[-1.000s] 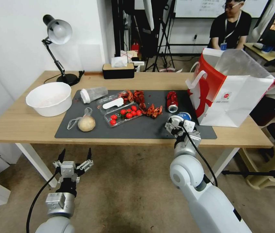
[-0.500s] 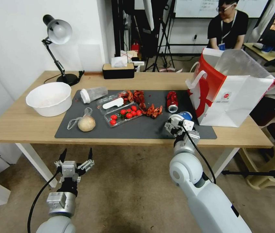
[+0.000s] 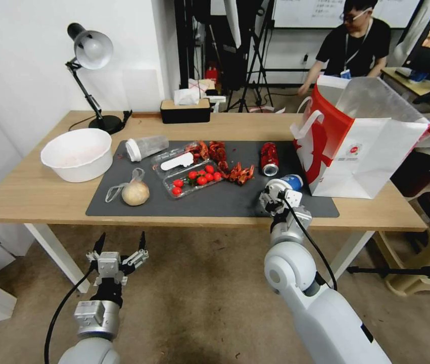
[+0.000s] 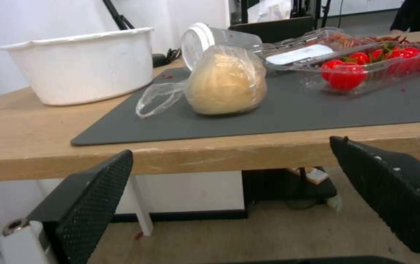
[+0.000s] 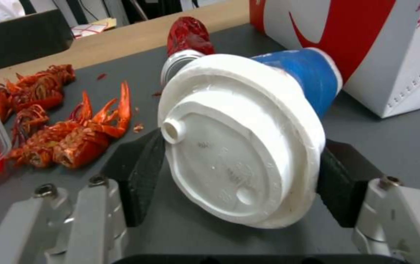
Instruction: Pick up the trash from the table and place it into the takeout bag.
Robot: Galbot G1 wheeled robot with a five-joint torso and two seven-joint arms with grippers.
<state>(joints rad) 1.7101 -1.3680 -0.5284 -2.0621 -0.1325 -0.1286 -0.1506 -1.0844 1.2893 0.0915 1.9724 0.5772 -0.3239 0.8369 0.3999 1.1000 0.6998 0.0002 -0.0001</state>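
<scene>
Right end effector (image 3: 277,194) clamped on blue-white paper cup (image 5: 249,128), lying on its side on the grey mat (image 3: 225,202) of the light-wood worktop (image 3: 33,192), just beside the takeout bag (image 3: 361,151). Cup probably still touching the mat. Left end effector (image 3: 118,247) spread apart, below the worktop edge above the carpet floor (image 3: 199,293).

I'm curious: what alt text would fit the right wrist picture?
The right gripper clamps the white lid of a blue-white paper cup lying on a dark grey mat, with crayfish shells, a red soda can and takeout bag beyond.
</scene>
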